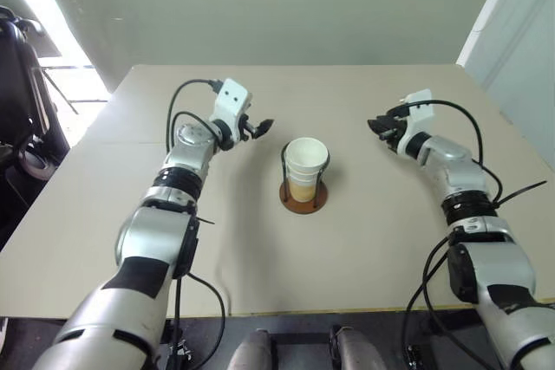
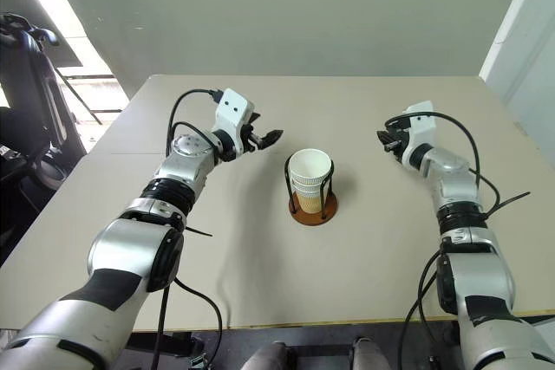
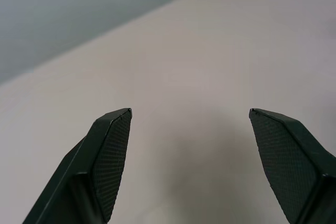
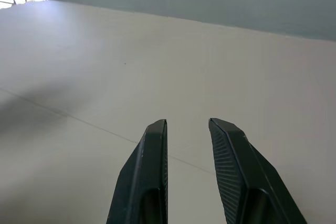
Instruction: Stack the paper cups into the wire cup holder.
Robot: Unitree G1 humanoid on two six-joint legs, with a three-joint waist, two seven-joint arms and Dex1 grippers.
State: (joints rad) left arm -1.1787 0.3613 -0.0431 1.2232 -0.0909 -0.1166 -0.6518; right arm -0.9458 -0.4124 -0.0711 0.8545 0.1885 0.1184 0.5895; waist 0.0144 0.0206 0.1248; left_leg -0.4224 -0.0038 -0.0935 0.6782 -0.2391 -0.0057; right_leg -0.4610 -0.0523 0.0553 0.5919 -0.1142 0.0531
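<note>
You see the paper cups (image 1: pixel 306 165) stacked inside the wire cup holder (image 1: pixel 303 197), which stands near the middle of the bench (image 1: pixel 381 240), far from all edges. Your left end effector (image 1: pixel 263 126) hovers beside them, fingers wide, empty. Your right end effector (image 1: pixel 378 125) hovers opposite, fingers narrow apart, empty too.

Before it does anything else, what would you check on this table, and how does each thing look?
1. Paper cups nested inside the wire holder: ok.
2. Holder standing upright on the table: ok.
3. All three cups in the stack: cannot tell.
4. Left tool open and holding nothing: ok.
5. Right tool holding nothing, fingers slightly apart: ok.
6. Both tools apart from the stack: ok.
</note>
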